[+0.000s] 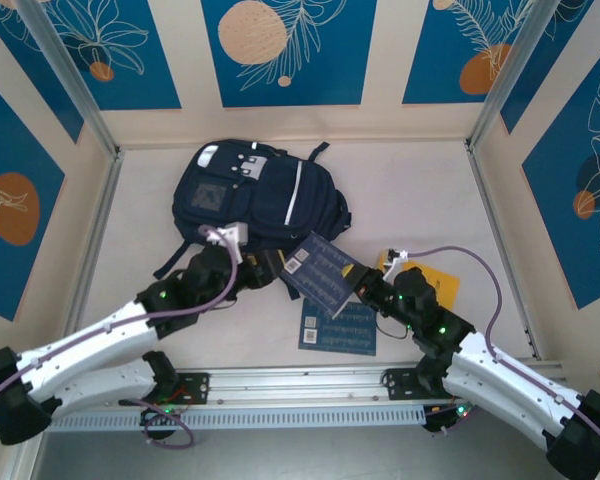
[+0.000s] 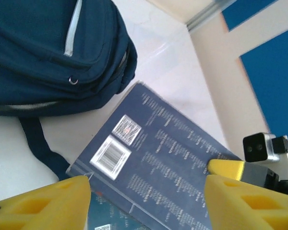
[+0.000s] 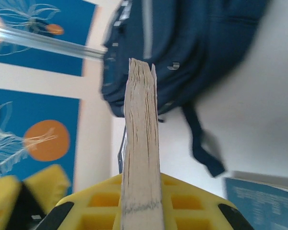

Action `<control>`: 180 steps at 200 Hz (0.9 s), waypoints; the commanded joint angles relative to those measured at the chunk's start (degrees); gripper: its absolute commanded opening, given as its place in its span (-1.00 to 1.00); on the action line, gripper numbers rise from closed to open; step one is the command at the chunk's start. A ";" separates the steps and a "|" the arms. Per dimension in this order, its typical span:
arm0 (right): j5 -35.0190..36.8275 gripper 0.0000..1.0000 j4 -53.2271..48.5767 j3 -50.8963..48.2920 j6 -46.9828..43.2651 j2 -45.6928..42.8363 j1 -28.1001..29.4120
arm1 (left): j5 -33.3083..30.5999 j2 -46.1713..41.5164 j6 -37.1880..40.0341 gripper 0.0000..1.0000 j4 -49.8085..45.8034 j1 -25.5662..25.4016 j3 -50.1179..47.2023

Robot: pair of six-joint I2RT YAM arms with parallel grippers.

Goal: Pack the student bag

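– Just beyond your left end effector (image 2: pixel 146 189), what is the student bag (image 1: pixel 255 195) like to handle?

– Soft, by my judgement. It lies on its back on the counter (image 1: pixel 420 200), ahead of both end effectors, and your left one sits close to its near edge. The fabric sags and folds in the left wrist view, so expect it to give under your fingers rather than hold a shape. It is bulky, though probably not heavy as it lies.

– Where should you have me take hold?

– Go for a seam or zip edge on the side facing your left end effector, or the dark strap (image 2: pixel 38 143) trailing back toward it. A pinch on flat cloth will likely slip. Your left fingers stand wide apart with nothing between them, so that arm is free for it.

– And the right?

– Your right end effector (image 3: pixel 141 203) is clamped on a dark blue book (image 1: pixel 320 268), gripped by one edge. The book is stiff and light by comparison. It hangs tilted between your two end effectors, just short of the bag. I cannot tell whether any pocket is unzipped.

– Anything else close by?

– A second book (image 1: pixel 338 325) lies flat beneath the held one, just beside your right end effector, and something yellow (image 1: pixel 448 282) lies under that arm.
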 commanded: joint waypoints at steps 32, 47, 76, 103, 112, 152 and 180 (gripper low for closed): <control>2.04 -1.00 -5.94 -3.53 -0.46 -0.72 -3.05 | 3.53 16.03 18.93 0.51 -17.98 0.23 15.10; 0.51 -1.00 -5.52 -4.65 -0.78 -0.80 -4.65 | 2.53 18.04 20.69 0.53 -18.27 0.32 17.58; -3.09 -1.00 -5.70 -4.83 -3.55 -1.42 -7.95 | 0.42 22.96 24.42 0.59 -20.15 1.45 24.03; -4.37 -1.00 -6.68 -4.78 -5.94 -2.41 -10.11 | 2.98 29.47 22.86 0.59 -20.39 5.41 29.42; -5.01 -1.00 -6.87 -4.91 -6.58 -2.85 -10.86 | 5.39 31.82 22.10 0.59 -20.12 6.96 31.08; -7.39 -1.00 -8.76 -5.20 -9.26 -5.36 -14.16 | 8.59 43.41 21.59 0.62 -21.93 12.37 42.17; -9.66 -1.00 -9.75 -5.81 -9.94 -7.53 -16.69 | 6.48 51.26 22.78 0.62 -24.07 15.88 50.14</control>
